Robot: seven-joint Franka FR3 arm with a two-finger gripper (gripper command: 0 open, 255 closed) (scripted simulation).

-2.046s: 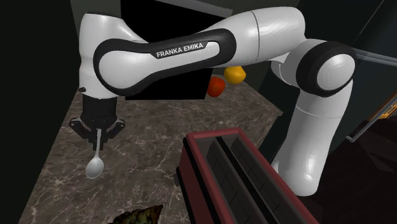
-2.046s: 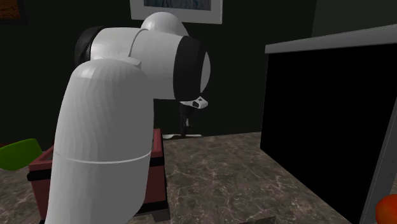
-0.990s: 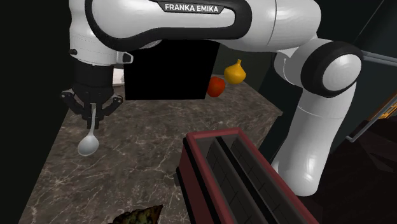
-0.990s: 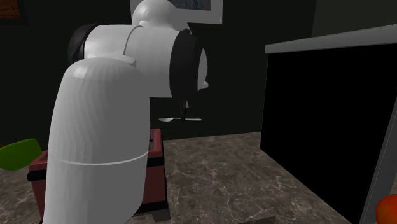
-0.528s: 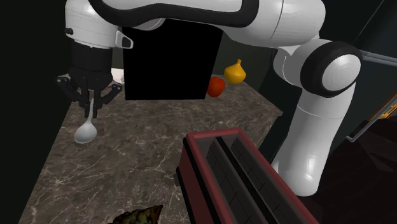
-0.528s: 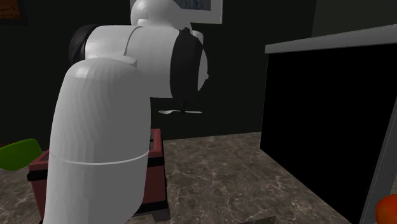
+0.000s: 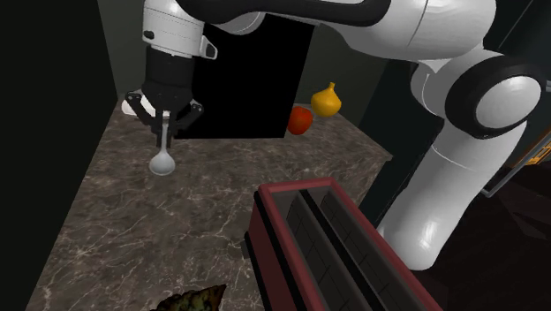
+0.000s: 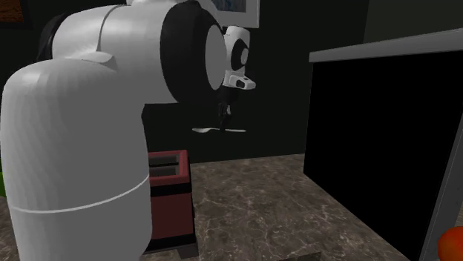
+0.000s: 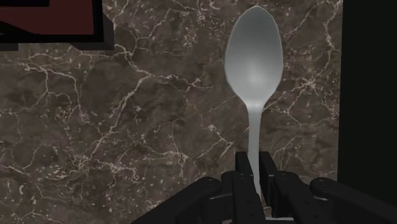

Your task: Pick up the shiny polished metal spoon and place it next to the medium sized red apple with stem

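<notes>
Carrying the spoon (image 7: 162,157). In the shoulder view's upper left, the end effector (image 7: 164,132) is clenched on its handle, with the bowl sticking out level, clear of the desk (image 7: 132,238). In the wrist view the fingers (image 9: 243,175) pinch the handle around its middle, and the bowl sticks far out.

Mid-frame, a black-fronted box (image 7: 247,79) stands between spoon and apple (image 7: 301,120). The apple is right of centre at the desk's back, just beside a yellow fruit (image 7: 326,101). A dark red toaster-like box (image 7: 318,230) at lower right looks off the path.

My take:
- Traverse right along the black box's front at this height.
- Go slow, since a mid-handle grip can still let the spoon pivot.
- Descend onto bare desk on the apple's near side.
- Get the bowl low before release, so it can't knock the apple.
</notes>
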